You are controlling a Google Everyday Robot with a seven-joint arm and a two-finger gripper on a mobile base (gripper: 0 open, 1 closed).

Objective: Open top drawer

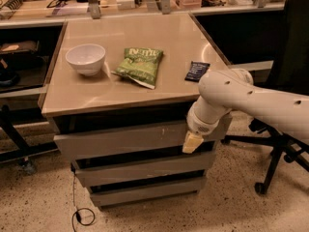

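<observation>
Warm dim overhead light w/ glare on tabletop point(174, 42), dark shadow under; pincer point(192, 142) at top drawer point(120, 139) front

One view only, high in front of the counter point(96, 92), tilted down, mid range. The gripper point(192, 142) sits right of centre at the top drawer point(120, 139) front.
</observation>
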